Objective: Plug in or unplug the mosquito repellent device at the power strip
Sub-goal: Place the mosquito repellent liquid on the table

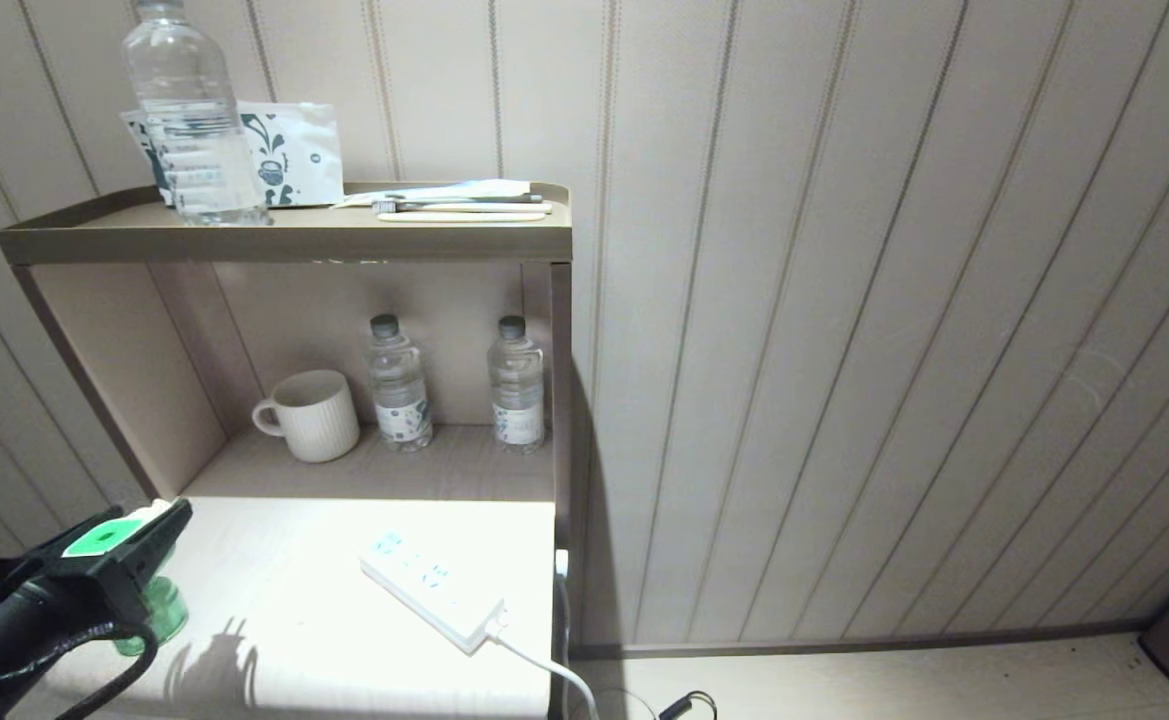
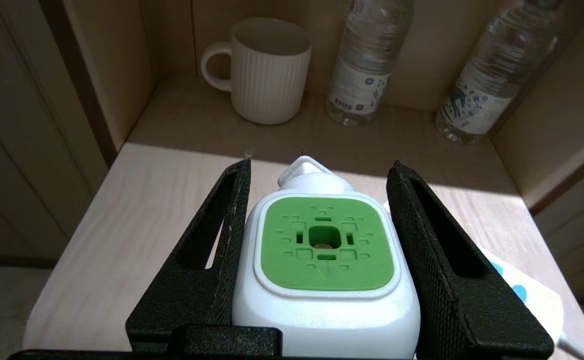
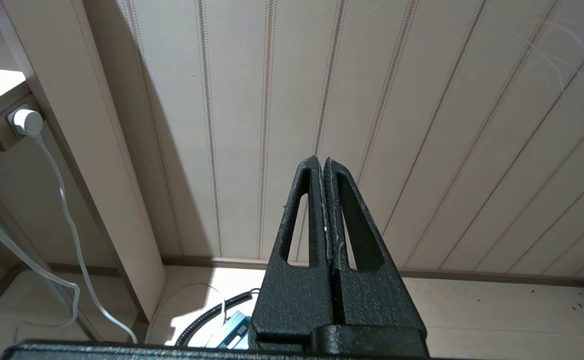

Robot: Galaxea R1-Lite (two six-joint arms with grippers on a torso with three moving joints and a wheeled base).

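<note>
The left gripper [image 2: 321, 240] is seen closed about halfway on the mosquito repellent device [image 2: 324, 260], one black finger pressed to each side of the white cap, the green square face turned up toward the wrist camera. In the head view the device [image 1: 109, 540] is held at the left edge of the pale tabletop [image 1: 294, 610], near its front corner, its green bottle below the fingers; whether the bottle rests on the surface cannot be told. The power strip [image 1: 434, 590] is laid diagonally near the right edge of the tabletop, well apart from the device, its cable trailing over the front right corner. The step in hand is judged to be carrying the device across for plugging in: the prongs, not clearly visible here, would need to be lined up squarely over a socket and pressed straight in, with the grip kept firm so the cap does not twist. The left arm is reached in low from the front left corner, fingers pointed toward the shelf. The right gripper [image 3: 325, 210] is parked off the table, pinched together on nothing.
</note>
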